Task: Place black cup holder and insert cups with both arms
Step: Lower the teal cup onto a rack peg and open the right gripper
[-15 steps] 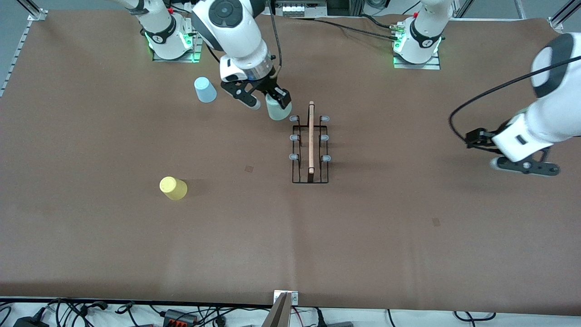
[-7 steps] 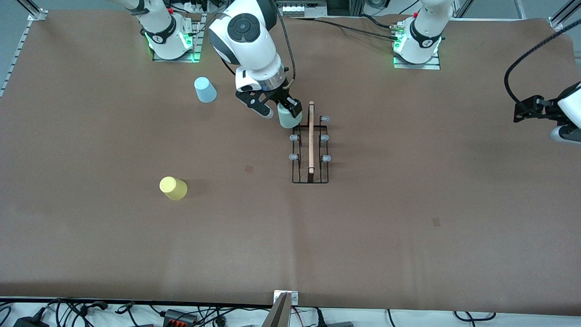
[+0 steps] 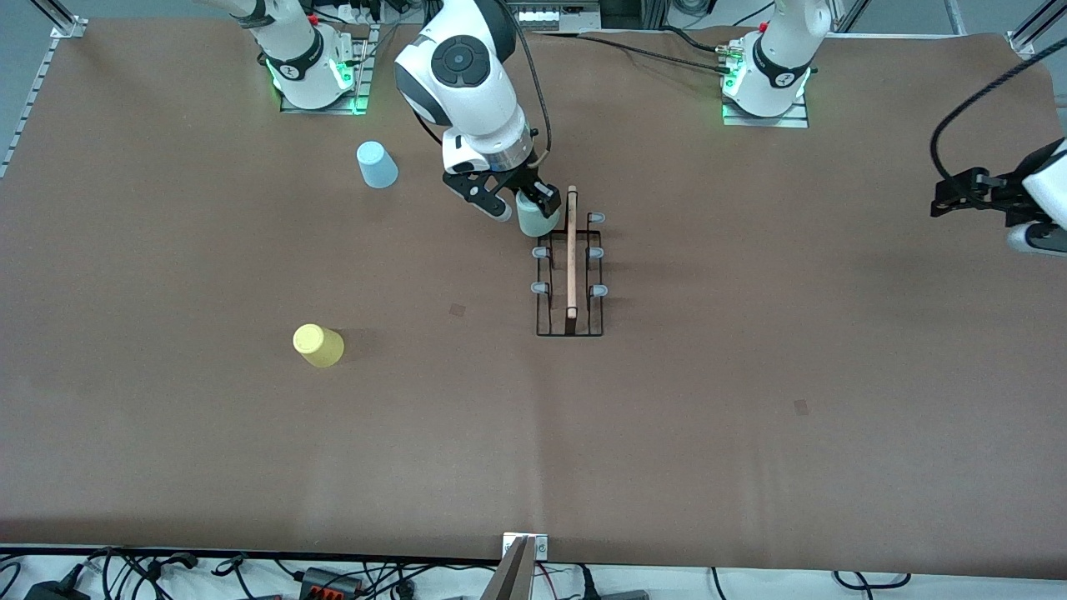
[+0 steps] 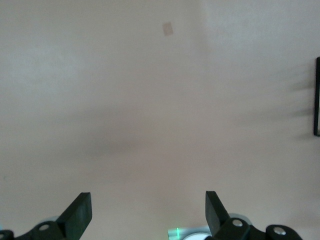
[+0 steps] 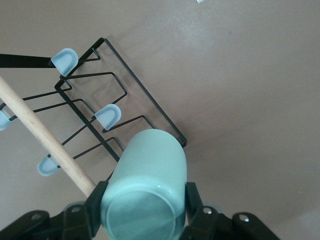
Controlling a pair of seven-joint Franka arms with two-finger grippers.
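The black cup holder (image 3: 570, 265) stood placed, the right gripper (image 3: 521, 205) clasped the mint cup (image 3: 534, 218) seemingly over a prong, yellow cup (image 3: 318, 345) and blue cup (image 3: 377, 164) remained on the tabletop (image 3: 750, 417), and the left gripper (image 4: 148, 214) waited spread.

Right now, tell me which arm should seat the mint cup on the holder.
Right. The right gripper is shut on the mint cup, over the black cup holder at its prongs farthest from the front camera. The left gripper waits open and empty at the left arm's end of the table.
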